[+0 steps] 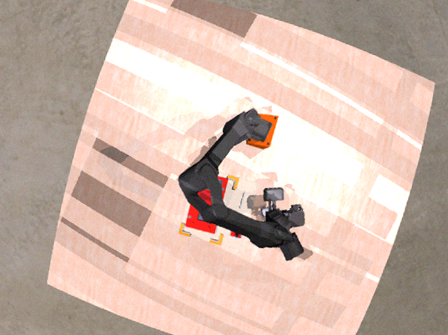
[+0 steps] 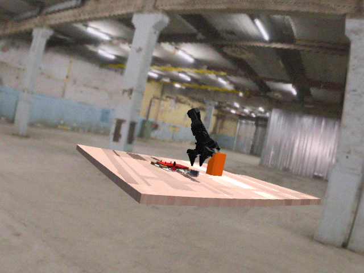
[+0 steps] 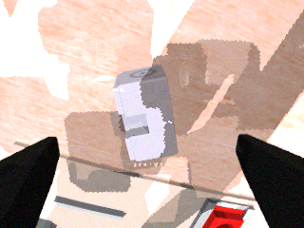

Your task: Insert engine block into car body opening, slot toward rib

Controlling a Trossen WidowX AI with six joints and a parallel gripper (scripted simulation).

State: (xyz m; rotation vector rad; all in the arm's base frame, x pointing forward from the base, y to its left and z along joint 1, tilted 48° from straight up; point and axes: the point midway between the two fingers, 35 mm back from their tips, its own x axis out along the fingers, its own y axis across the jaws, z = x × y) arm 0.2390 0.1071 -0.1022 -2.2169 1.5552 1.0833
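The grey engine block (image 3: pixel 147 102) (image 2: pixel 194 173) lies on the table just outside the line along the edge of the pale sheet. A notch shows in its left side in the wrist view. In the top view I cannot make it out clearly beside the arm. My gripper (image 3: pixel 149 144) (image 2: pixel 197 165) is open and empty, raised above the block, with a finger off to each side in the wrist view. The red car body (image 1: pixel 200 224) (image 2: pixel 172 165) lies on the sheet, partly covered by the arm in the top view. Its opening and rib cannot be made out.
The pale sheet (image 1: pixel 234 203) has yellow corner brackets (image 1: pixel 216 240) around the car body. A small red part (image 1: pixel 235 234) (image 3: pixel 223 216) lies in an outlined place near the block. An orange block (image 1: pixel 271 134) (image 2: pixel 215 165) stands by the arm's base. Shadows cross the table.
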